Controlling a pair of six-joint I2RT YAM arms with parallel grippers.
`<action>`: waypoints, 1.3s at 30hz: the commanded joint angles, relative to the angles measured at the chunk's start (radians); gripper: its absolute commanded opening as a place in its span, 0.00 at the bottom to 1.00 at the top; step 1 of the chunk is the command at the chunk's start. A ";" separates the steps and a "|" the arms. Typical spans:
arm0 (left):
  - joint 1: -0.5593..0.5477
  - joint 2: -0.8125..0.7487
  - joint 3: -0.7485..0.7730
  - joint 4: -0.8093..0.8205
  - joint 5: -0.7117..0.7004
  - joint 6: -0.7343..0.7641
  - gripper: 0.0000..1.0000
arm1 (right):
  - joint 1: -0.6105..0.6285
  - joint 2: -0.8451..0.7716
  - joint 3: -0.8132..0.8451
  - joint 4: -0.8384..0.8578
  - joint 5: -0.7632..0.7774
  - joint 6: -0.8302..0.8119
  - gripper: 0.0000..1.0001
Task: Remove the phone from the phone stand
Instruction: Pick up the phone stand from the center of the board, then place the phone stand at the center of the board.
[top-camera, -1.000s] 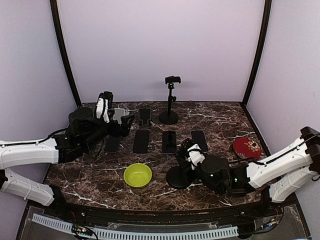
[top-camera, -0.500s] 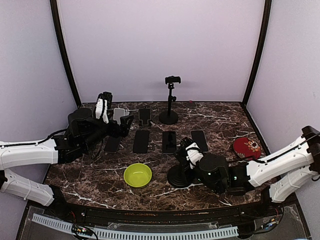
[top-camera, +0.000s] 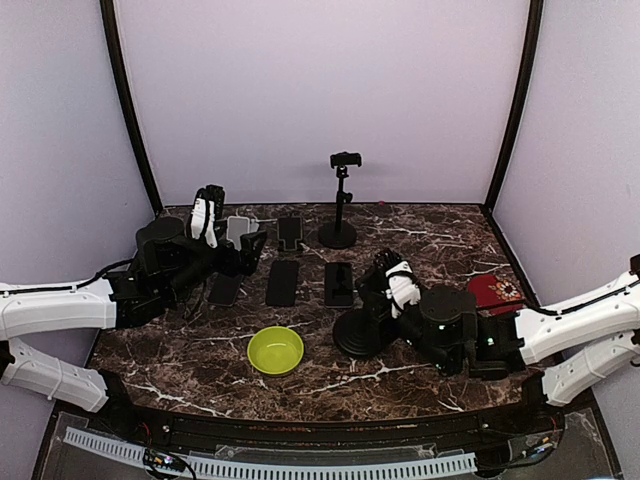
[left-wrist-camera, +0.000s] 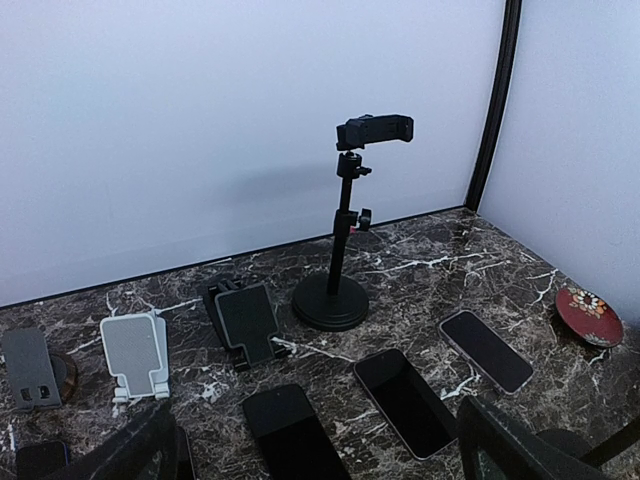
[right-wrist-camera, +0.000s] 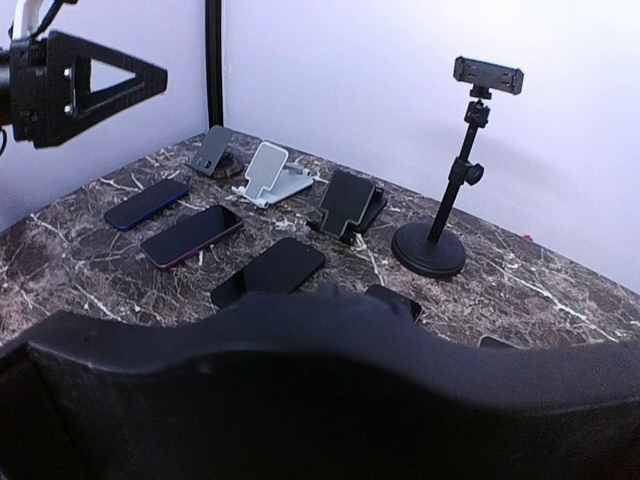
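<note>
A black phone stand with a round base (top-camera: 357, 338) is right of the table's middle. My right gripper (top-camera: 383, 284) sits over its top, fingers drawn together on a black thing there that I take for the phone. In the right wrist view that thing is one blurred dark mass (right-wrist-camera: 320, 390) across the lower half, hiding the fingertips, so phone and holder cannot be told apart. My left gripper (top-camera: 254, 247) hovers wide open and empty over the table's left side; its fingers (left-wrist-camera: 505, 450) frame the bottom of the left wrist view.
A lime bowl (top-camera: 275, 350) sits near the front, a red dish (top-camera: 490, 292) at the right. Five phones (top-camera: 283, 282) lie flat mid-table. A tall stand with an empty clamp (top-camera: 340, 205), a black folding stand (top-camera: 290, 232) and a white one (top-camera: 238, 228) line the back.
My right gripper has closed and risen. The round base of the stand lifted off the table with it. The left arm has stayed put.
</note>
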 joint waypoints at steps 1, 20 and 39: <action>0.006 -0.021 -0.015 0.031 -0.007 -0.001 0.99 | -0.041 -0.066 0.072 0.041 0.021 -0.013 0.12; 0.007 -0.040 -0.041 0.037 -0.028 0.012 0.99 | -0.442 -0.101 0.209 -0.068 -0.192 0.010 0.07; 0.012 -0.047 -0.099 0.053 -0.051 0.018 0.99 | -0.785 0.257 0.502 -0.045 -0.476 -0.002 0.06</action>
